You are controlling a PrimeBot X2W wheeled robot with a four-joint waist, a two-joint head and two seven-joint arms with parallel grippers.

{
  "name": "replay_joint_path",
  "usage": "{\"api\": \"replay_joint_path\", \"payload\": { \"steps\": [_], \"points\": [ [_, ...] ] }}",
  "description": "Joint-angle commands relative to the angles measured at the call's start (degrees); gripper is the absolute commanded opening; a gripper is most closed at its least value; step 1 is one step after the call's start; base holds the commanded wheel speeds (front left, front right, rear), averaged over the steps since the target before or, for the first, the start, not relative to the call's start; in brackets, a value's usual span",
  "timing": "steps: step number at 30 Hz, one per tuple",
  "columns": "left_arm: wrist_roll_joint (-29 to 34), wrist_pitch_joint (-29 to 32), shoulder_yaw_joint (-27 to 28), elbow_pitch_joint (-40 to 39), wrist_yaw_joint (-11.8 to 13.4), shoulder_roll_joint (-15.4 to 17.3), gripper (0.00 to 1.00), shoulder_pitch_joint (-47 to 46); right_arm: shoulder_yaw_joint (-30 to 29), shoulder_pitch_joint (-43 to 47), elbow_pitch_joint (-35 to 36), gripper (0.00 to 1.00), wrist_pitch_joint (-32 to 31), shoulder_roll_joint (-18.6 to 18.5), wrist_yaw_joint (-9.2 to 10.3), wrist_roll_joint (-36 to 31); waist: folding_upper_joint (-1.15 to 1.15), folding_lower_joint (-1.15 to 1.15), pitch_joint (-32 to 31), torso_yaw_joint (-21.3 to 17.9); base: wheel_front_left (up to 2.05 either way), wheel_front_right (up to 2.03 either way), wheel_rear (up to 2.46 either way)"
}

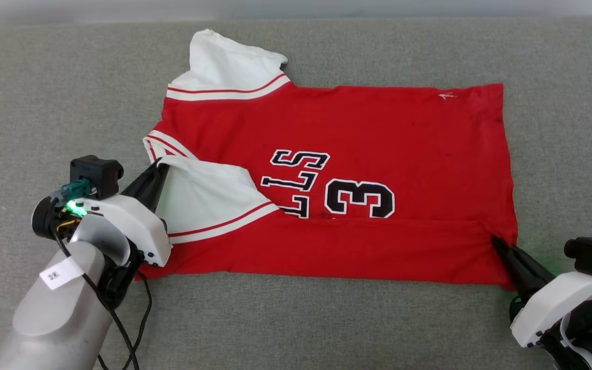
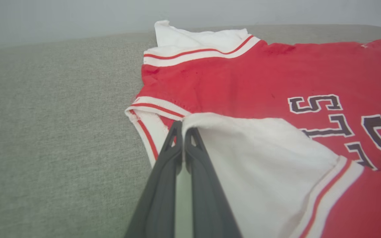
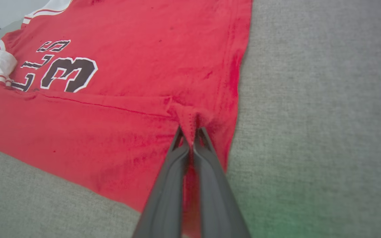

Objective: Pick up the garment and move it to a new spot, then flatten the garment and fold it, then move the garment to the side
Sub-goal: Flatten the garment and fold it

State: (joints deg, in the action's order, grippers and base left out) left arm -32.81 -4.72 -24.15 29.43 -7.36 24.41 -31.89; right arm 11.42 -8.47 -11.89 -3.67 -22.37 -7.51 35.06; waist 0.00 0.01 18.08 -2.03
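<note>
Here we are: the red basketball-jersey T-shirt (image 1: pixel 378 133) with white short sleeves and red-and-white striped trim lies spread across the middle of the grey cloth-covered worktop (image 1: pixel 44 92), neck end to my left, hem end to my right. My left gripper (image 1: pixel 158 168) is closed tight, its two dark fingers pinching the edge of the near white short sleeve (image 1: pixel 203 198). From the left wrist view, the left gripper (image 2: pixel 182 124) has its tips right at the sleeve's rim, beside the striped collar, and that sleeve lies turned inward over the red front. Over on the other side, my right gripper (image 1: pixel 497 242) is clamped just as tight on a small bunch of red cloth at the near hem corner; the right wrist view shows the right gripper (image 3: pixel 190 130) biting a puckered tuft. Between my two grips a long strip of the near side lies doubled over the front, its edge covering the bottom of the black white-edged lettering (image 1: pixel 296 177) and touching the number 3 (image 1: pixel 360 198). The far white sleeve (image 1: pixel 224 61) sticks out flat on the worktop.
</note>
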Motion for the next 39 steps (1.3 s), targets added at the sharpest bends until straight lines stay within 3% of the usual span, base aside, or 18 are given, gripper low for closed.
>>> {"api": "replay_joint_path", "payload": {
  "steps": [1, 14, 15, 16, 17, 26, 32, 39],
  "points": [
    [-0.3, -0.3, -0.4, 0.6, -0.1, -0.2, 0.0, -0.7, 0.1, -0.9, -0.3, 0.0, -0.1, 0.0, 0.05, -0.5, 0.0, -0.01, 0.7, -0.3, 0.0, 0.0, 0.0],
    [-5.9, -3.9, -9.5, 12.1, -0.1, -0.5, 0.0, -5.0, 0.8, -1.8, -0.4, 0.0, -0.9, 0.5, 0.07, -1.3, 0.0, -0.01, 1.7, -0.5, 0.0, 0.0, 0.0],
    [-6.5, -4.0, -10.2, 12.5, -0.1, -0.4, 0.0, -5.2, 0.7, -1.7, -0.3, 0.12, -0.9, 0.5, 0.07, -1.4, 0.0, -0.01, 1.3, -0.4, 0.0, 0.0, 0.0],
    [-7.1, -4.2, -10.6, 12.9, -0.1, -0.3, 0.26, -5.5, 0.6, -1.5, -0.3, 0.64, -1.1, 0.6, 0.07, -1.4, 0.0, -0.01, 0.9, -0.3, 0.0, 0.0, 0.0],
    [-7.0, -4.6, -11.0, 13.2, -0.1, 0.1, 1.0, -5.9, 0.5, -1.4, -0.1, 1.0, -1.0, 0.6, 0.06, -1.5, 0.0, -0.01, 0.5, -0.1, 0.0, 0.0, 0.0],
    [-10.0, -2.6, -15.6, 12.4, -0.1, 2.3, 1.0, -7.8, -1.5, 1.1, 3.0, 1.0, -1.1, 0.2, 0.05, -3.0, 0.0, -0.01, -5.4, 1.7, 0.0, 0.0, 0.0],
    [-14.3, 7.0, -19.5, 7.2, -0.1, 5.8, 1.0, -9.6, -3.4, 2.4, 4.8, 1.0, -2.6, 0.3, 0.05, -4.1, 0.0, -0.01, -8.0, 3.2, 0.0, 0.0, 0.0],
    [-19.5, 23.4, -24.5, 1.1, -0.1, 10.0, 1.0, -12.2, -4.5, 3.3, 6.1, 1.0, -4.5, 1.4, 0.05, -5.0, 0.0, -0.01, -9.5, 4.3, 0.0, 0.0, 0.0]
  ]
}}
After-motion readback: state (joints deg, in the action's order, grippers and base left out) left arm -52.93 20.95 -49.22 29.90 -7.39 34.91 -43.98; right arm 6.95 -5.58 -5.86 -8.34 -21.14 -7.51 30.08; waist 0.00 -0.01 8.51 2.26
